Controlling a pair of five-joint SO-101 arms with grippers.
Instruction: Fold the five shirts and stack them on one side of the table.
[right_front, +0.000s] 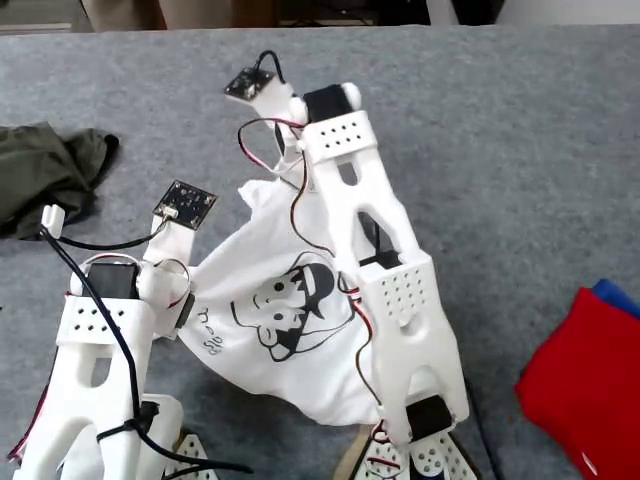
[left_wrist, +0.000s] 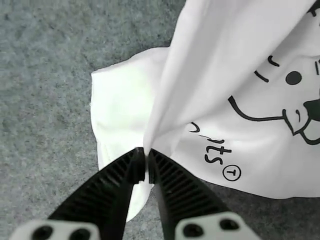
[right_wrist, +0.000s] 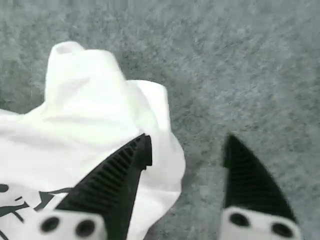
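Observation:
A white shirt (right_front: 290, 320) with a black cartoon face print lies crumpled in the middle of the grey table, between the two arms. My left gripper (left_wrist: 146, 162) is shut on a lifted fold of the white shirt (left_wrist: 225, 75) at its left edge, and the cloth rises taut from the fingertips. My right gripper (right_wrist: 187, 150) is open at the shirt's far corner. One of its fingers (right_wrist: 120, 175) rests over the white shirt (right_wrist: 85, 100), while the other is over bare table.
A dark green shirt (right_front: 45, 170) lies bunched at the table's left edge. A red shirt (right_front: 585, 380) lies at the right edge with a blue shirt (right_front: 618, 295) showing beneath it. The grey table (right_front: 500, 150) is open at the far right.

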